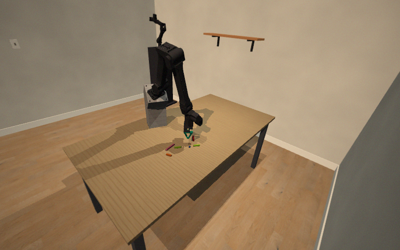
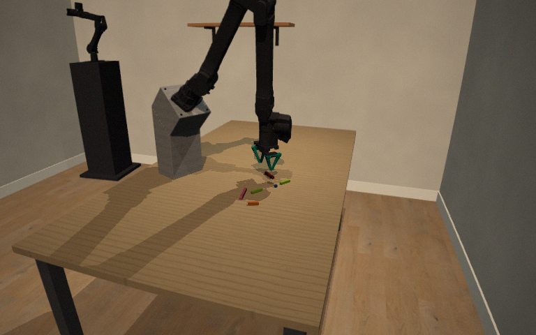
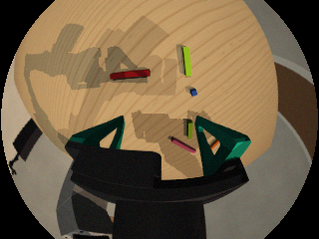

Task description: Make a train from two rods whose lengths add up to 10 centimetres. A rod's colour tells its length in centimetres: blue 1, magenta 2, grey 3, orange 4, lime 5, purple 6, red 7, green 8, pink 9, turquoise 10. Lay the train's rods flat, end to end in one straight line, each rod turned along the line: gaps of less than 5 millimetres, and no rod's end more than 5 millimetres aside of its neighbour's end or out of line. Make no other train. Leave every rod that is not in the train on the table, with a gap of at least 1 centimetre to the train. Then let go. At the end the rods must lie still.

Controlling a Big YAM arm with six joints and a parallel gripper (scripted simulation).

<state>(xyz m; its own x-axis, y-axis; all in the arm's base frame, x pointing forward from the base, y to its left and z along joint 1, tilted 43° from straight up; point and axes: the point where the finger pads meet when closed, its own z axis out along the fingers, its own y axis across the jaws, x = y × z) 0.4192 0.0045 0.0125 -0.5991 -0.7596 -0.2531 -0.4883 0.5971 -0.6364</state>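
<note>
My gripper (image 1: 188,137) (image 2: 266,165) (image 3: 159,119) is open and empty above the table, close to the red rod. The red rod (image 1: 192,138) (image 2: 269,174) (image 3: 130,74) lies flat. One lime rod (image 1: 196,145) (image 2: 285,181) (image 3: 186,61) lies beyond the small blue rod (image 1: 189,146) (image 2: 276,185) (image 3: 193,92). Another lime rod (image 1: 177,147) (image 2: 256,190) (image 3: 189,129), in shadow, lies between the blue rod and the long pink rod (image 1: 170,147) (image 2: 243,193) (image 3: 183,144). The orange rod (image 1: 168,154) (image 2: 252,203) (image 3: 214,145) is partly hidden by a finger in the wrist view. The rods lie apart.
The wooden table (image 1: 117,176) (image 2: 236,244) bears all the rods. The grey arm pedestal (image 1: 156,116) (image 2: 177,146) stands at its side. Arm shadows fall across the table and some rods. The two lime rods lie roughly along one line, with the blue rod between them and aside.
</note>
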